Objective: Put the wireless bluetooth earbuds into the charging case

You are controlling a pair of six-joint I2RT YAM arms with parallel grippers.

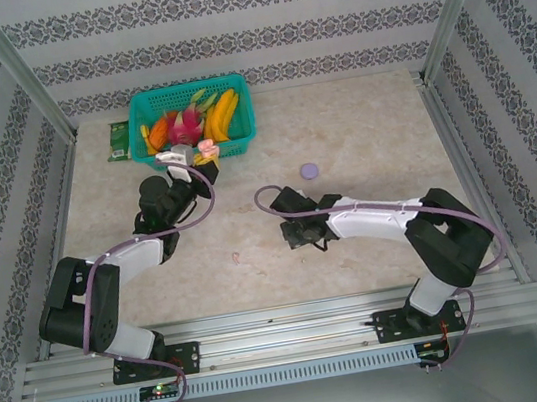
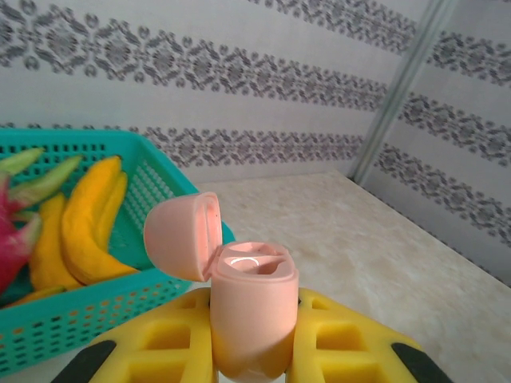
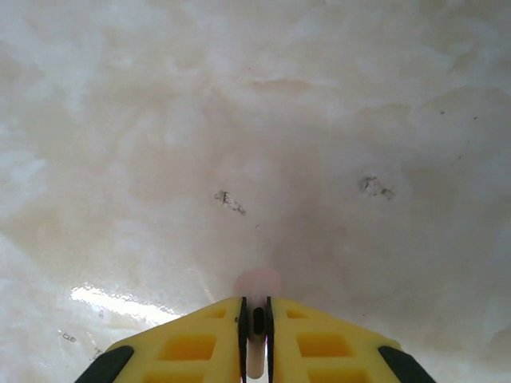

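The pink charging case (image 2: 249, 315) stands upright between the yellow fingers of my left gripper (image 2: 254, 307), which is shut on it. Its lid (image 2: 180, 235) is hinged open to the left, showing the sockets. In the top view this gripper (image 1: 185, 160) sits just in front of the basket, the case (image 1: 206, 151) at its tip. My right gripper (image 3: 255, 307) is shut on the stem of a pale pink earbud (image 3: 257, 285), held low over the table. From above, the right gripper (image 1: 303, 228) is mid-table. Another tiny pink earbud (image 1: 238, 257) lies on the table between the arms.
A teal basket (image 1: 187, 86) of bananas and other fruit stands at the back left, close behind the left gripper. A green object (image 1: 118, 141) lies left of it. A purple disc (image 1: 308, 169) rests behind the right gripper. Patterned walls enclose the table.
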